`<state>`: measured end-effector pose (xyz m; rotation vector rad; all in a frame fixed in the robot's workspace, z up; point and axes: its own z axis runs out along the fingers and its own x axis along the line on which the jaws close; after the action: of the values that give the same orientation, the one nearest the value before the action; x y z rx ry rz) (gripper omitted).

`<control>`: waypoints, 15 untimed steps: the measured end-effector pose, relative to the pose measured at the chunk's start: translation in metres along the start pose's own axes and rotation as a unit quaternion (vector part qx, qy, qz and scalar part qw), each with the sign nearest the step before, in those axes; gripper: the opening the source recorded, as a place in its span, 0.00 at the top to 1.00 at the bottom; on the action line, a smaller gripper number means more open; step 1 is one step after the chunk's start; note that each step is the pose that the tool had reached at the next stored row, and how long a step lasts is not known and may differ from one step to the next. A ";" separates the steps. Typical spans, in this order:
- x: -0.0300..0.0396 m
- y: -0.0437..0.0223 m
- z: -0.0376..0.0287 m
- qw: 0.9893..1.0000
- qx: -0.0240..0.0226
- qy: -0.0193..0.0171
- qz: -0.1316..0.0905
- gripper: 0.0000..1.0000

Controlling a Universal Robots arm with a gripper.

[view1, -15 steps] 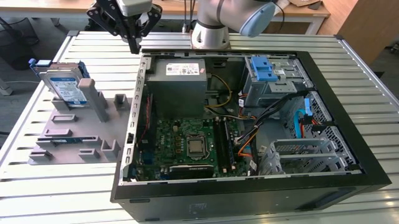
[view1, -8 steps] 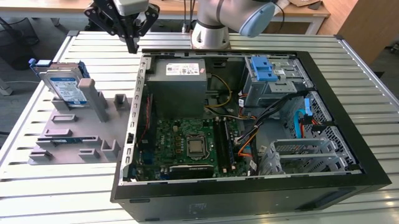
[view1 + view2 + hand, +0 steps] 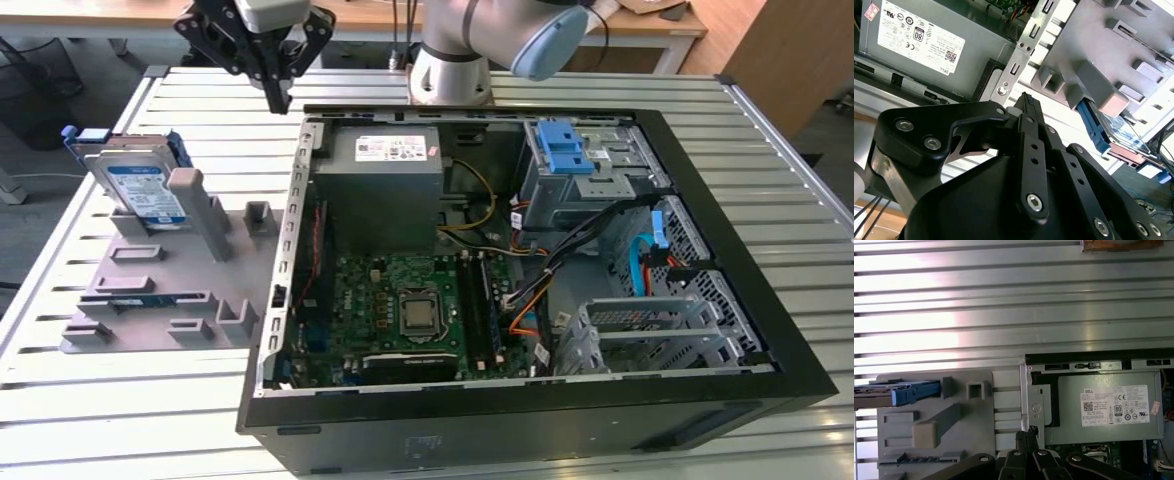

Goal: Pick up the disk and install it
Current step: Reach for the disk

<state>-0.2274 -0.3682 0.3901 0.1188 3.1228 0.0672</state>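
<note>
Spanning the exterior view, a slatted metal table [image 3: 80, 420] carries an open black computer case [image 3: 534, 425] that takes up the centre and right of the frame. Its grey power supply [image 3: 380, 190] and green motherboard [image 3: 400, 310] are exposed. At the left of the frame lies a grey fixture plate [image 3: 147, 300] with moulded slots.

The gripper [image 3: 279, 104] hangs at the upper left of the frame, above the table just beside the case's back corner. Its black fingers are pressed together on nothing, as both wrist views confirm.

The disk [image 3: 140, 190] stands on edge in a slot at the far end of the fixture plate, well apart from the gripper. It should handle as a rigid, fairly heavy block that is sensitive to knocks. Its bare metal faces are likely slick, so the long side edges, where the plastic bracket runs, look like the safest hold.

It is a silver hard drive with a white-and-blue label, framed in bright blue plastic. The first wrist view shows it edge-on [image 3: 909, 391].
</note>
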 end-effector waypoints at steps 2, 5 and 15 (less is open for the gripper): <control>0.0013 0.0002 0.0000 1.000 0.000 0.000 0.000 0.89; 0.0032 0.0007 0.0000 1.000 0.000 0.000 0.000 0.89; 0.0097 0.0018 0.0001 1.000 0.000 0.000 0.000 0.89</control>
<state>-0.2369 -0.3656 0.3900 0.1187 3.1228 0.0672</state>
